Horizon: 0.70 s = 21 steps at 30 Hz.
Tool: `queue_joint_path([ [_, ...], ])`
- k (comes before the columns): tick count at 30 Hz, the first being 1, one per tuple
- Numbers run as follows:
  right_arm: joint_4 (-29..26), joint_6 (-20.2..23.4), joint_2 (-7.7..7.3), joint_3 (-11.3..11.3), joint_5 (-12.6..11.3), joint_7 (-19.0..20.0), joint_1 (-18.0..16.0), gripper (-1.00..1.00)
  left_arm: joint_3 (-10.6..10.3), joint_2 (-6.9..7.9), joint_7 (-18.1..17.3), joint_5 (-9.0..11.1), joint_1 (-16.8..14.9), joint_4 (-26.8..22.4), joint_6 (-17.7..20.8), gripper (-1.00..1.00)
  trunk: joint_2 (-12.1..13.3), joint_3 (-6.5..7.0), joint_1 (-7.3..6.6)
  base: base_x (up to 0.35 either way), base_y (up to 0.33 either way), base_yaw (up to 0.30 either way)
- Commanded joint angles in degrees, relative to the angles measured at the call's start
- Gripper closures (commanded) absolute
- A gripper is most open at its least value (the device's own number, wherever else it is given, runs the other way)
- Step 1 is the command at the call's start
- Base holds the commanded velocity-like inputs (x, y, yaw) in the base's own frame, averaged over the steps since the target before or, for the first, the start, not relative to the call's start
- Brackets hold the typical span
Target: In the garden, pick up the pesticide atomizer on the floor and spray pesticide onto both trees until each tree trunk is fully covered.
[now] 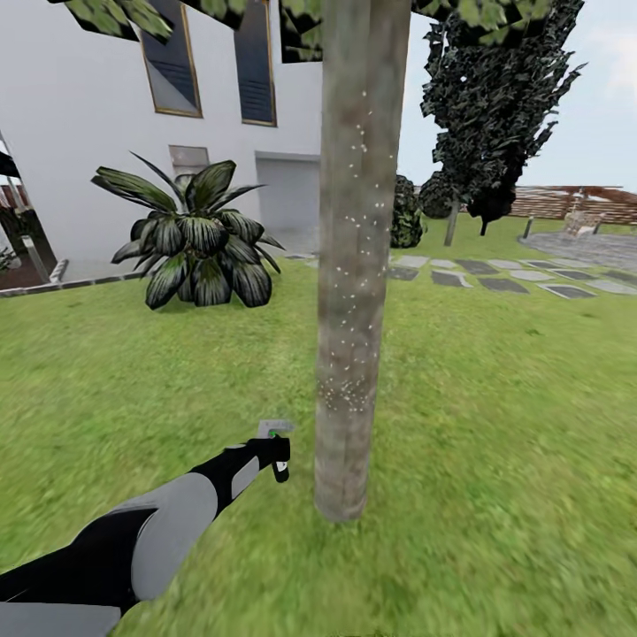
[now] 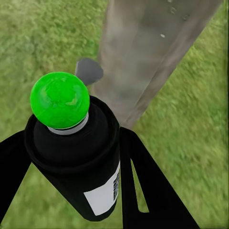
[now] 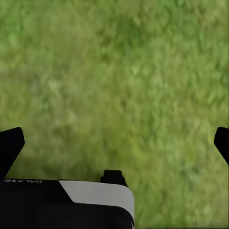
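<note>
A mottled grey-brown tree trunk (image 1: 354,265) rises from the lawn in the middle of the head view, dotted with white specks of pesticide (image 1: 348,394), densest low down. My left gripper (image 1: 280,460) reaches toward the trunk's base from the left, shut on the pesticide atomizer (image 1: 276,440). In the left wrist view the atomizer (image 2: 76,152) is a black bottle with a white label and a green round top, clamped between my left gripper's (image 2: 78,183) black fingers, with the trunk (image 2: 143,52) close beyond it. My right gripper (image 3: 114,143) hangs open over bare grass.
A broad-leaved dark plant (image 1: 199,234) grows left of the trunk before the white house wall (image 1: 88,133). Grey stepping stones (image 1: 504,279) lie at the right, with a dark cypress (image 1: 495,97) and a wooden fence (image 1: 575,202) behind. Lawn surrounds the trunk.
</note>
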Motion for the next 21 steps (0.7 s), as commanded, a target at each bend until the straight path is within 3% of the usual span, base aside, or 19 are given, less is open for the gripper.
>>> queue_joint_path([
  [1, 0.3, -0.3, 0.04, 0.4, 0.2, -0.4, -0.1, -1.00, 0.5, -0.01, -0.2, -0.6, 0.0, -0.1, 0.3, 1.00, -0.1, -0.12, 0.01, 0.000, 0.350, -0.294],
  [15, 0.3, -0.3, 0.04, 0.4, 0.2, -0.4, -0.1, -1.00, 0.5, -0.04, -0.2, -0.6, 0.0, -0.1, 0.3, 1.00, -0.1, -0.92, 0.01, 0.000, 0.350, -0.240],
  [21, 0.3, -0.3, 0.04, 0.4, 0.2, -0.4, -0.1, -1.00, 0.5, -0.03, -0.2, -0.6, 0.0, -0.1, 0.3, 1.00, -0.1, -1.20, 0.01, 0.068, 0.350, -0.070],
])
